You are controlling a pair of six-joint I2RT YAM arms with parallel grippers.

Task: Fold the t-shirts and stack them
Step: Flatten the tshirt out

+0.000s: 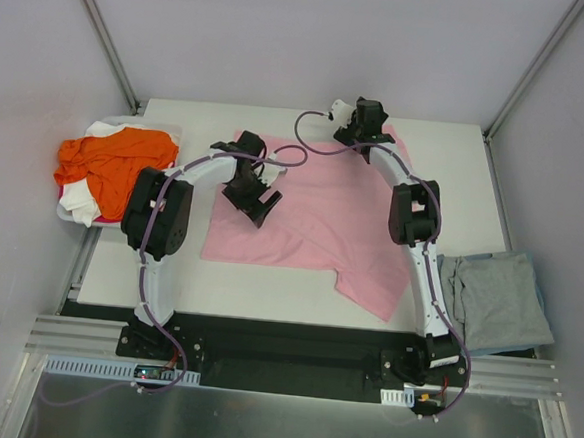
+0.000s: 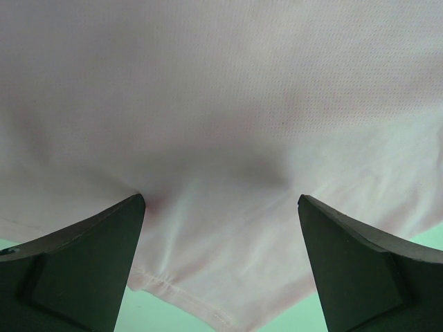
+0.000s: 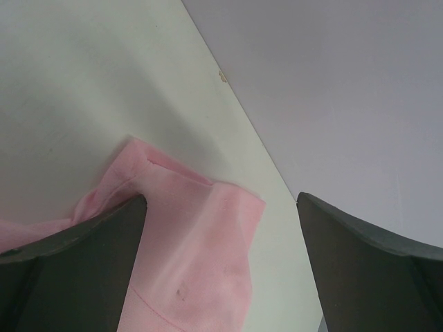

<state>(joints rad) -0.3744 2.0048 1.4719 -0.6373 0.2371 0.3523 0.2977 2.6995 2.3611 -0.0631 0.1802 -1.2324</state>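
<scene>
- Top view: pink shirt [image 1: 312, 215] lies spread out on the table [image 1: 454, 190].
- Left gripper [image 1: 260, 209] hangs over the shirt's left half, fingers [image 2: 76, 270] wide apart, holding nothing.
- Right gripper [image 1: 367, 122] sits at the shirt's far right corner, fingers [image 3: 69, 270] likewise spread, empty.

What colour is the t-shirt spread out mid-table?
The spread t-shirt is light pink, clearest in the top external view.
</scene>
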